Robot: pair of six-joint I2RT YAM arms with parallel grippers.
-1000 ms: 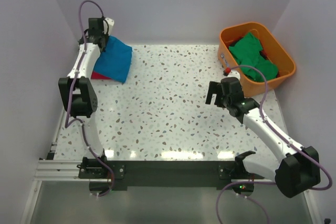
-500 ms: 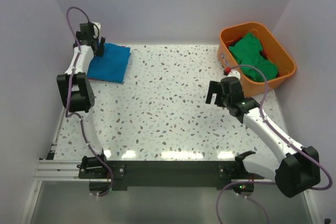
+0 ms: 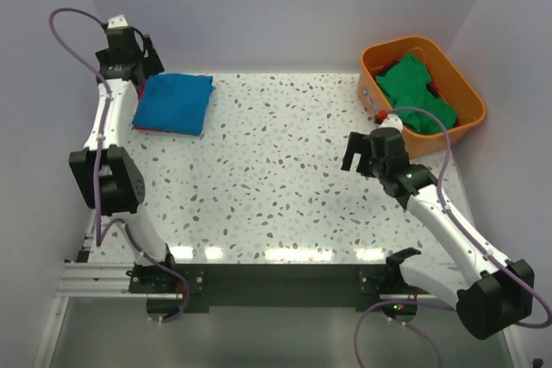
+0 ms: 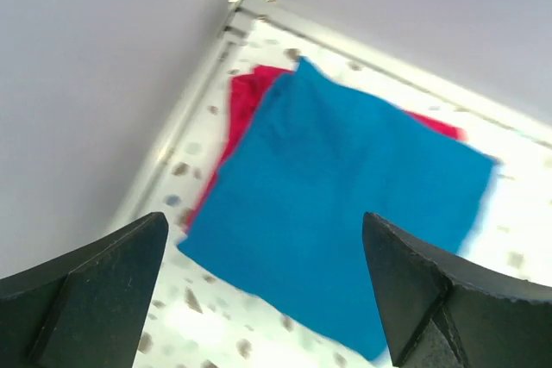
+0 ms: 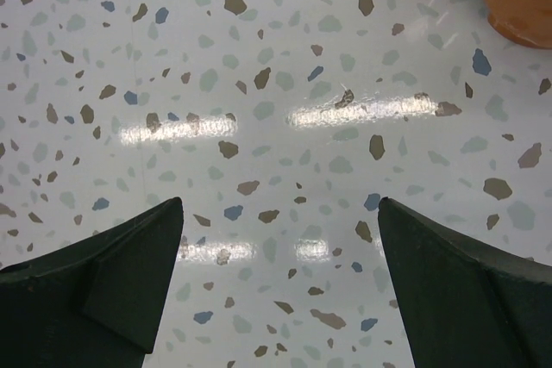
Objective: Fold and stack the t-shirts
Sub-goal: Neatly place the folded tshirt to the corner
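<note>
The left gripper [image 4: 265, 221] has its jaws spread wide with nothing between them. It hangs above the far left corner of the table [image 3: 276, 170], clear of the cloth below. Under it lies the blue t-shirt [image 3: 175, 102], folded to a neat rectangle and resting on top of the red t-shirt [image 4: 250, 96]. The red one shows only as a strip along the blue one's left and far edges.

The right gripper [image 5: 280, 204] is also wide and empty, over bare table by the right edge, just on the near side of the orange bin [image 3: 453, 131]. The bin sits at the far right corner and holds the green t-shirts [image 3: 414, 92] in a crumpled heap.

The two-shirt stack looks finished, so the step in hand is probably fetching the next shirt. That calls for the right arm to reach over the bin's rim, pinch one green shirt rather than the whole heap, lift it free and spread it flat mid-table for folding.
</note>
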